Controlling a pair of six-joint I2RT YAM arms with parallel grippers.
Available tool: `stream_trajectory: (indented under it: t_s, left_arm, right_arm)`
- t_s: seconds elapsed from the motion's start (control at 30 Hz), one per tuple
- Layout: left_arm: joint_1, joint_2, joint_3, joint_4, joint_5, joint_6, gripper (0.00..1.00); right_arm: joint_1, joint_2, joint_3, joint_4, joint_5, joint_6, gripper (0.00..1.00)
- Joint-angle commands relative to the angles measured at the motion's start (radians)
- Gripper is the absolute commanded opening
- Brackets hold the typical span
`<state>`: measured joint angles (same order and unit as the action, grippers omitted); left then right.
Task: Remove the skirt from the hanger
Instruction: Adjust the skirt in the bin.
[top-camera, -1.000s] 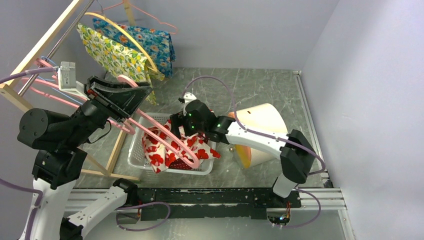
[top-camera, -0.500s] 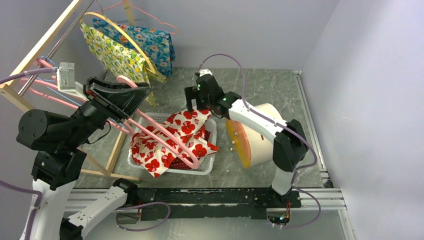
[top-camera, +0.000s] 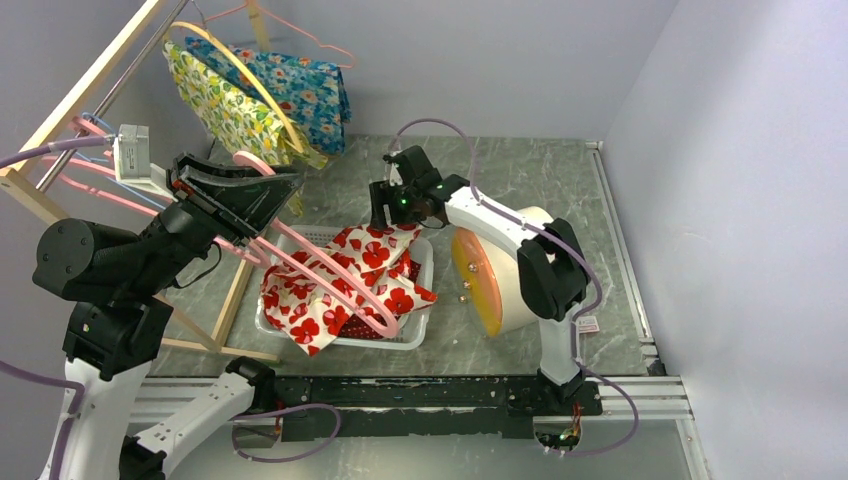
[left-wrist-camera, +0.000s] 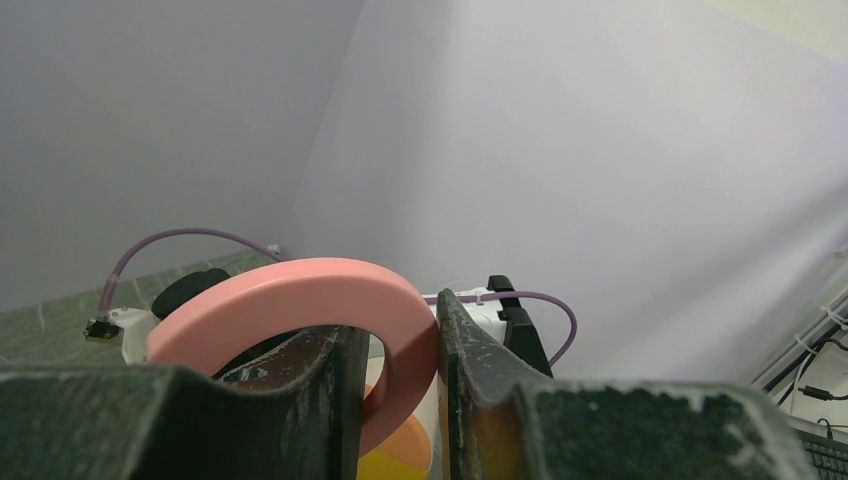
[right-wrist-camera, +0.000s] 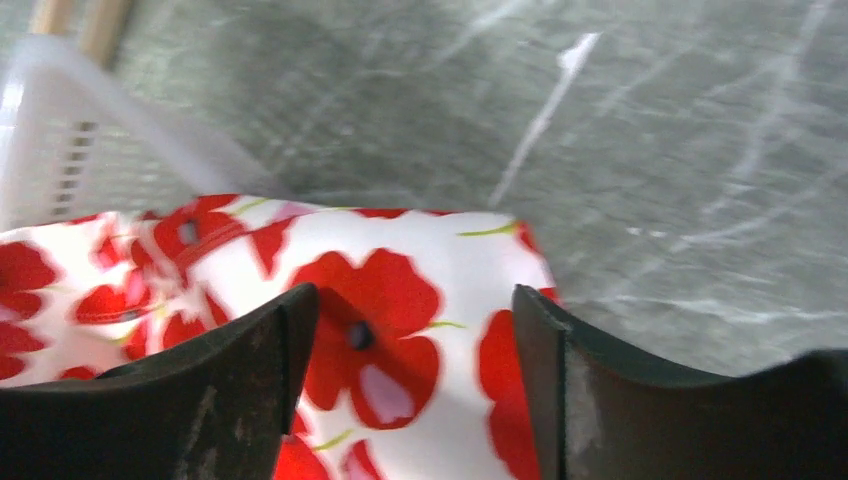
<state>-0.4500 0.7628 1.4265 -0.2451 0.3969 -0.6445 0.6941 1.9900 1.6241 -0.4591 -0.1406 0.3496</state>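
The skirt (top-camera: 345, 275) is already off the hanger (top-camera: 300, 245). The skirt is heaped in the basket (top-camera: 428, 262), spilling a bit over the basket's near-left edge. The pink hanger runs diagonally across it, from above the basket's far-left corner down to its near-right corner.

The left hand (left-wrist-camera: 395, 375) is clamped tight on the hanger's upper end, up above the basket's far-left side. The right hand (right-wrist-camera: 415, 320) hangs over the basket's far-right corner, fingers spread wide with nothing in them, and the skirt's poppy-print corner is right underneath. So the right arm is clearly the closer one to the cloth.

My guess is that no more pull is needed to free the skirt. The fabric isn't hooked anywhere on the hanger.
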Motion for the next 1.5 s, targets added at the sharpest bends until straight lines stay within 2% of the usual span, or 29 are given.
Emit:
stream_trajectory:
  t_s: [0.0,0.07,0.17,0.27,0.4,0.43,0.5,0.53,0.57,0.63,0.73,0.93,1.07,1.17,1.33,1.4,1.47]
  left_arm:
    - [-0.004,-0.001,0.018,0.017,0.013,-0.009,0.07]
    - [-0.004,0.001,0.020,0.018,0.014,-0.011,0.07]
    - [-0.004,0.001,0.017,0.019,0.017,-0.012,0.07]
    - [-0.004,0.000,0.014,0.022,0.016,-0.013,0.07]
    - [-0.004,0.001,0.014,0.017,0.017,-0.011,0.07]
    - [-0.004,0.001,0.015,0.017,0.018,-0.011,0.07]
    - [-0.004,0.001,0.018,0.015,0.020,-0.009,0.07]
    - [-0.004,0.000,0.020,0.013,0.019,-0.009,0.07]
    - [-0.004,0.000,0.021,0.012,0.019,-0.008,0.07]
    - [-0.004,-0.002,0.026,0.007,0.019,-0.006,0.07]
    - [-0.004,-0.005,0.027,0.001,0.017,0.000,0.07]
    - [-0.004,0.000,0.011,0.011,0.026,-0.003,0.07]
    - [-0.004,0.000,0.017,0.006,0.021,0.001,0.07]
    - [-0.003,-0.002,0.019,0.002,0.016,0.002,0.07]
    - [-0.004,-0.002,0.020,-0.003,0.018,0.002,0.07]
    - [-0.004,-0.002,0.016,0.003,0.019,-0.001,0.07]
    - [-0.004,0.000,0.011,0.011,0.022,-0.004,0.07]
  right_arm:
    - [0.004,-0.051,-0.036,0.107,-0.232,0.002,0.67]
    - [0.004,-0.075,-0.064,0.160,-0.316,0.026,0.55]
    - [0.008,-0.104,-0.099,0.224,-0.411,0.065,0.42]
    - [0.024,-0.121,-0.114,0.227,-0.432,0.060,0.39]
    - [0.030,-0.145,-0.080,0.110,-0.275,0.013,0.53]
    - [0.029,-0.153,-0.064,0.056,-0.192,0.000,0.60]
    - [0.028,-0.172,-0.038,-0.019,-0.041,-0.022,0.80]
    - [0.027,-0.181,-0.035,-0.048,0.034,-0.030,0.94]
    - [0.026,-0.188,-0.036,-0.075,0.093,-0.035,0.99]
    - [0.017,-0.201,-0.051,-0.112,0.167,-0.034,1.00]
    - [-0.004,-0.209,-0.098,-0.125,0.189,-0.039,1.00]
    - [-0.044,-0.192,-0.134,-0.113,0.119,-0.024,1.00]
    - [-0.051,-0.164,-0.141,-0.074,-0.018,-0.016,1.00]
    - [-0.051,-0.151,-0.164,-0.015,-0.175,0.001,1.00]
    - [-0.048,-0.164,-0.209,0.101,-0.371,0.051,0.86]
    - [-0.041,-0.179,-0.222,0.136,-0.370,0.064,0.75]
    - [-0.030,-0.193,-0.222,0.140,-0.318,0.061,0.70]
